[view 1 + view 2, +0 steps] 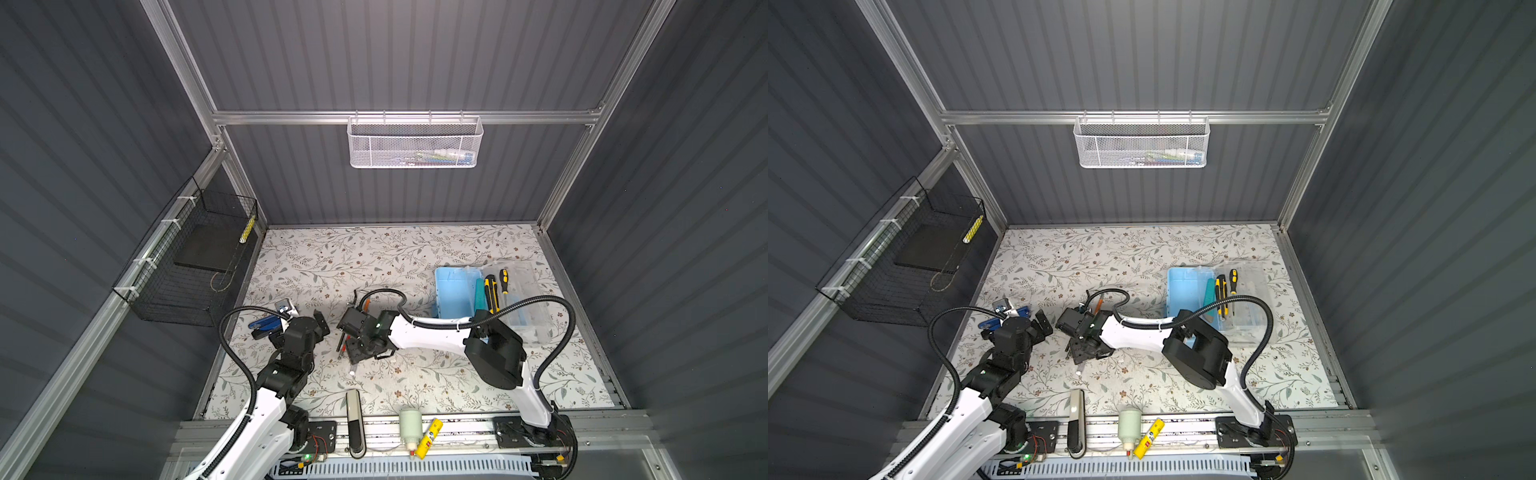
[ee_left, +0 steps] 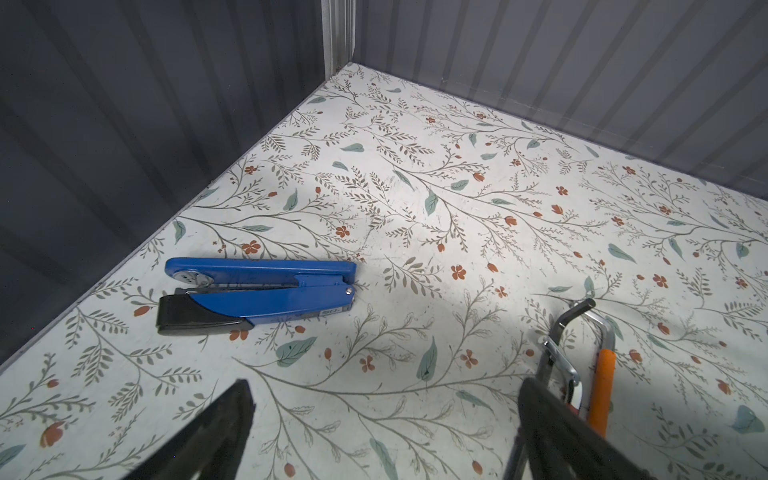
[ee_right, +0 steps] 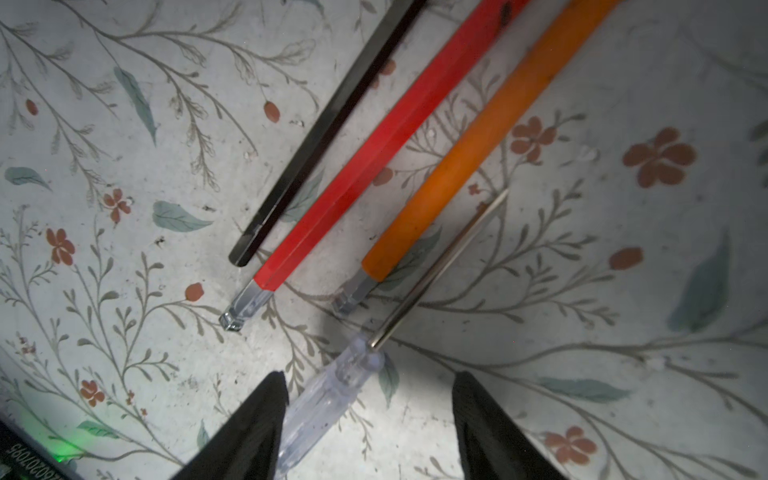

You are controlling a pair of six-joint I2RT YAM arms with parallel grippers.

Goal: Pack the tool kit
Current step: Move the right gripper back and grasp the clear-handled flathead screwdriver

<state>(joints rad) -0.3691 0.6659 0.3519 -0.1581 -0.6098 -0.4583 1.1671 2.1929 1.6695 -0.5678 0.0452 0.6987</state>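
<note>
The light-blue plastic tool kit (image 1: 453, 291) lay open, well apart from the right gripper (image 3: 369, 376), whose parted jaws straddled a clear-handled screwdriver (image 3: 326, 399). The left gripper (image 2: 384, 384) gaped empty. Closing off-centre might roll the screwdriver away.

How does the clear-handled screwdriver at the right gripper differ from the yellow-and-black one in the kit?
Handle: the clear-handled screwdriver has see-through plastic; the yellow-and-black screwdriver has an opaque two-colour handle.
Place: the clear-handled one lies on the floral table, unpacked; the yellow-and-black one lies in the opened tool kit, on its clear half.
Grip: the clear-handled one sits between the right gripper's open jaws; no gripper is near the other.
Both lie flat, with thin metal shafts.
</note>
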